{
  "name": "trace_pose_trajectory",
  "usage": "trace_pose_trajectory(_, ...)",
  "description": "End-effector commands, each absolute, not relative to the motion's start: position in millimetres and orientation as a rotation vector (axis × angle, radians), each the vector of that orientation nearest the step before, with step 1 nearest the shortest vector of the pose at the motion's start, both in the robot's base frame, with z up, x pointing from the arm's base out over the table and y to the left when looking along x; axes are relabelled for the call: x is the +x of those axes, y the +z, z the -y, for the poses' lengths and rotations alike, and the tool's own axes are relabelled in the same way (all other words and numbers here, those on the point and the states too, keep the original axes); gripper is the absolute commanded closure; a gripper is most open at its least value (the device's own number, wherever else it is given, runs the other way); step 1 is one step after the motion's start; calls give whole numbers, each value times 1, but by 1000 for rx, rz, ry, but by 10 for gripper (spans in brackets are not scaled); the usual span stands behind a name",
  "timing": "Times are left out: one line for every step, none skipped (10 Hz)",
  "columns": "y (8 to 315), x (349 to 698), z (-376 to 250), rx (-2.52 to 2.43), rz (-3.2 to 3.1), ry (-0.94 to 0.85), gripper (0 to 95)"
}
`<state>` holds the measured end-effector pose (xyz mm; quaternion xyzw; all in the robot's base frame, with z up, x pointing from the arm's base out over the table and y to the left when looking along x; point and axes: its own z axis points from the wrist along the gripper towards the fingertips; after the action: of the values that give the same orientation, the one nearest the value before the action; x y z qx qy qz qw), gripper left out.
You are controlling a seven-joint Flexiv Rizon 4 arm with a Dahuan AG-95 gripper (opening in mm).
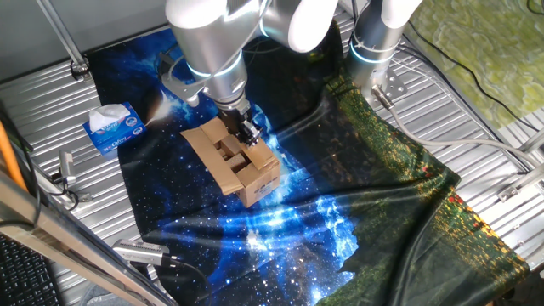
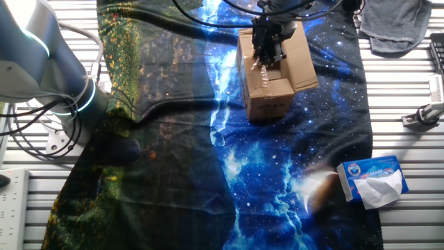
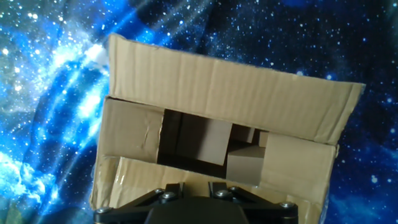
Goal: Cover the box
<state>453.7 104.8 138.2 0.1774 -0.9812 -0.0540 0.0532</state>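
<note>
The box [image 1: 240,161] is looking like rough brown cardboard; the starry cloth [image 1: 280,229] is looking smooth; the table [image 1: 42,110] is showing ridged metal.

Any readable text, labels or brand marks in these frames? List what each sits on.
None can be quoted.
The box: dark print on one side, too blurred to read.
Tissue box: round logo and printing on its top, too small to read.
</note>
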Motion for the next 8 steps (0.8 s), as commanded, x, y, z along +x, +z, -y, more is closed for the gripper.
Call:
trace_pose_trajectory(136, 454, -104, 539, 2978, -164, 760)
trace_pose_trajectory(135, 454, -104, 540, 2976, -165, 760)
trace_pose_trajectory(135, 454, -104, 544, 2975, -166, 760)
trace_pose_trajectory(136, 454, -104, 543, 2973, -166, 760)
trace_pose_trajectory(136, 454, -104, 544, 2972, -167, 760)
trace_pose_trajectory(137, 454, -104, 544, 2973, -168, 760)
trace_pose_trajectory(139, 453, -105, 546, 2972, -168, 760)
trace_pose_trajectory(143, 452, -105, 546, 2972, -169, 760)
